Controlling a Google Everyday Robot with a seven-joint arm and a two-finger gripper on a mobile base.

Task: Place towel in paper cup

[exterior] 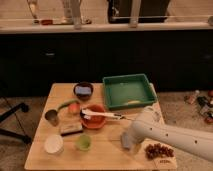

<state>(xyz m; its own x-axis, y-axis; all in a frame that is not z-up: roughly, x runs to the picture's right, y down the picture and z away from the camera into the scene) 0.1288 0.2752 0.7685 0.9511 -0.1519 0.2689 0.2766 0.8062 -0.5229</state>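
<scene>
The white paper cup (53,144) stands near the table's front left corner. A small grey-blue bundle, possibly the towel (126,142), lies on the table front right of centre. My gripper (128,136) is at the end of the white arm reaching in from the right, right over that bundle and hiding part of it. A blue folded thing (83,90) lies in a dark bowl at the back.
A green tray (128,90) sits at the back right. An orange bowl (94,120) holds a white spatula (102,115). Also here are a green cup (83,143), a metal cup (51,117), a sponge block (71,128) and grapes (159,150).
</scene>
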